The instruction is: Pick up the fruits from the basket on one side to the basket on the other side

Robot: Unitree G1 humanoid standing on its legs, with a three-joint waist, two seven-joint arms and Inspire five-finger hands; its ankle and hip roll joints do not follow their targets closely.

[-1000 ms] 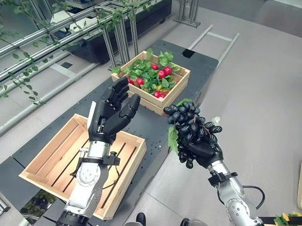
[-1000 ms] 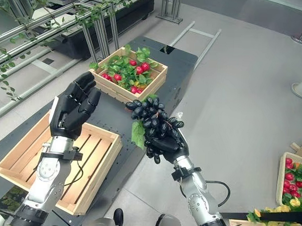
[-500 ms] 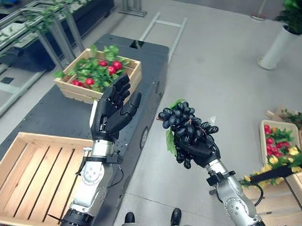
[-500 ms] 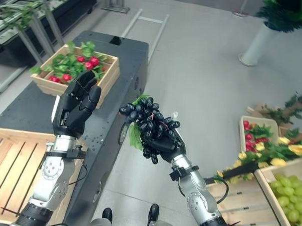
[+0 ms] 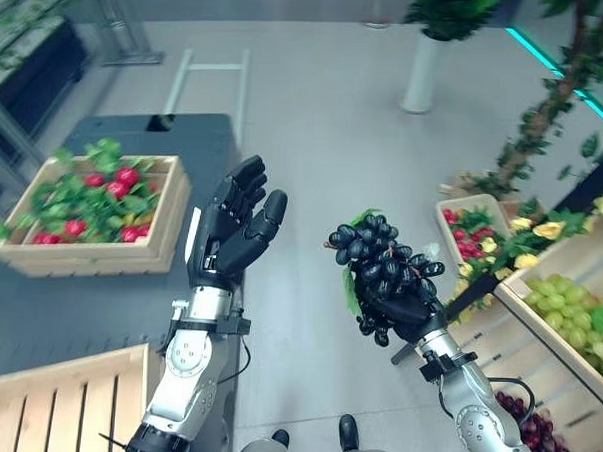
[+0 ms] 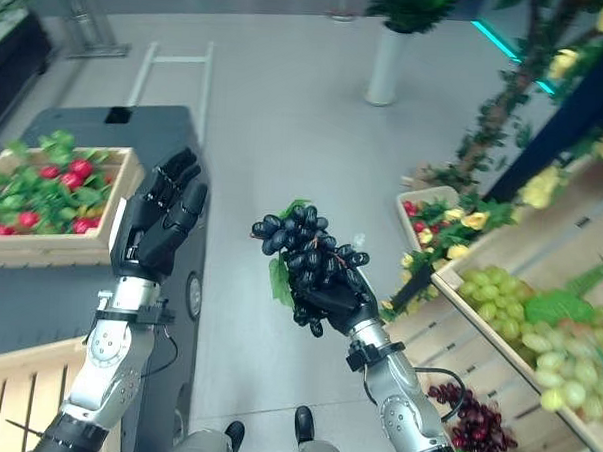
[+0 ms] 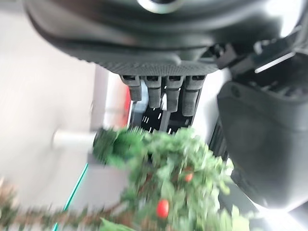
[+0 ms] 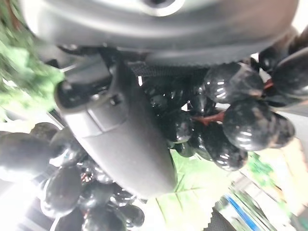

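Note:
My right hand (image 5: pixel 406 313) is shut on a bunch of black grapes (image 5: pixel 380 259) with a green leaf, held up in the air over the grey floor. The same black grapes (image 8: pixel 226 110) press against the palm in the right wrist view, beside the thumb (image 8: pixel 120 134). My left hand (image 5: pixel 231 233) is raised with straight, spread fingers and holds nothing. A wooden crate of red fruits and green leaves (image 5: pixel 87 207) sits on the dark platform at the left. At the right, a wooden crate (image 6: pixel 447 327) holds green grapes (image 6: pixel 508 305).
An empty slatted wooden crate (image 5: pixel 53 415) lies at the lower left. A small tray of red and yellow fruit (image 5: pixel 472 228) is on the floor at the right. Dark red grapes (image 6: pixel 473 424) lie low at the right. A white plant stand (image 5: pixel 420 71) rises behind.
The camera has swung to the right: the red-fruit crate and empty crate slid left, and the green-grape crate came into sight. The right hand still holds the grapes.

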